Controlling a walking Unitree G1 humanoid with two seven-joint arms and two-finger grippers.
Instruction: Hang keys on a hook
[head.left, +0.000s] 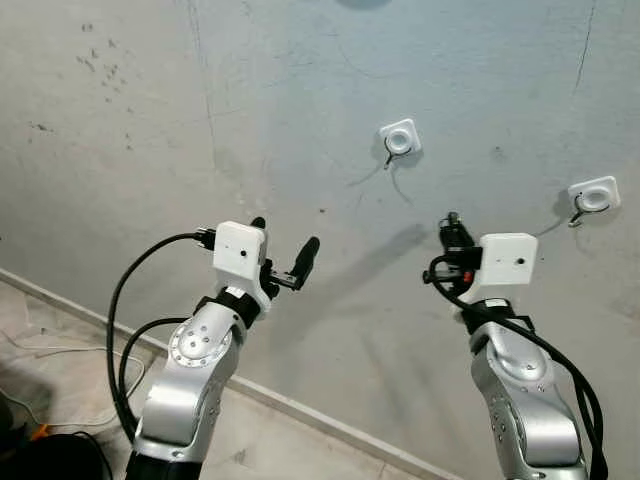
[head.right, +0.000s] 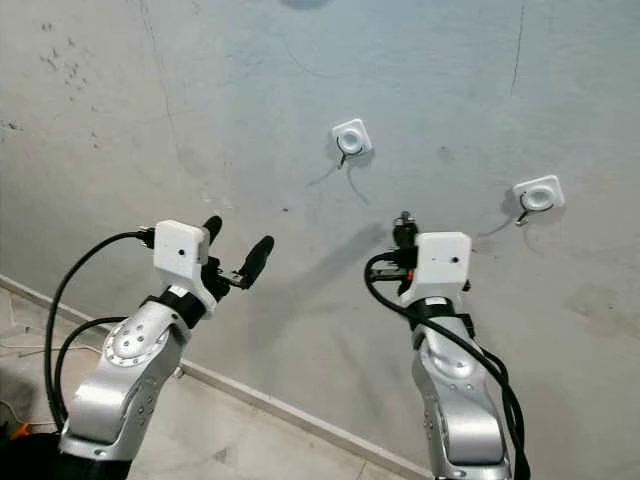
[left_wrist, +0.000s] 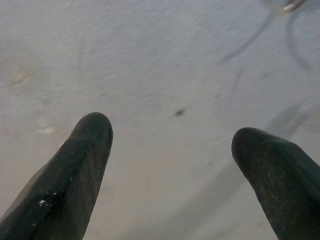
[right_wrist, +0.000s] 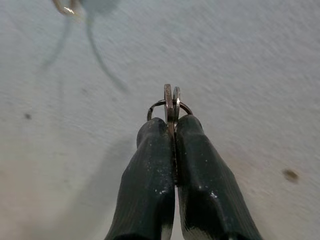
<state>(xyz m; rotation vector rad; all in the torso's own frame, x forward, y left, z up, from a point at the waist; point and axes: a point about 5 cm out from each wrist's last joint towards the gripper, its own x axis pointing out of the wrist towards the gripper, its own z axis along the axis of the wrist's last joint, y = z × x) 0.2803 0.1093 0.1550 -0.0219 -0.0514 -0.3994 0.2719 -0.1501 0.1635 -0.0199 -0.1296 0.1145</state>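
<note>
Two white square hooks are stuck on the grey wall: one hook (head.left: 399, 139) in the middle and another hook (head.left: 593, 196) at the far right. My right gripper (head.left: 455, 232) is raised below and between them, shut on the keys (right_wrist: 170, 102), whose ring and flat heads poke out past the fingertips. The metal tip of the middle hook (right_wrist: 66, 8) is up ahead of it in the right wrist view. My left gripper (head.left: 285, 240) is held up to the left, open with nothing between its fingers (left_wrist: 75, 175), facing bare wall.
A baseboard (head.left: 300, 410) runs along the foot of the wall, above a pale tiled floor. Black cables (head.left: 125, 330) loop from my left arm. Small marks and stains dot the wall (head.left: 100, 60).
</note>
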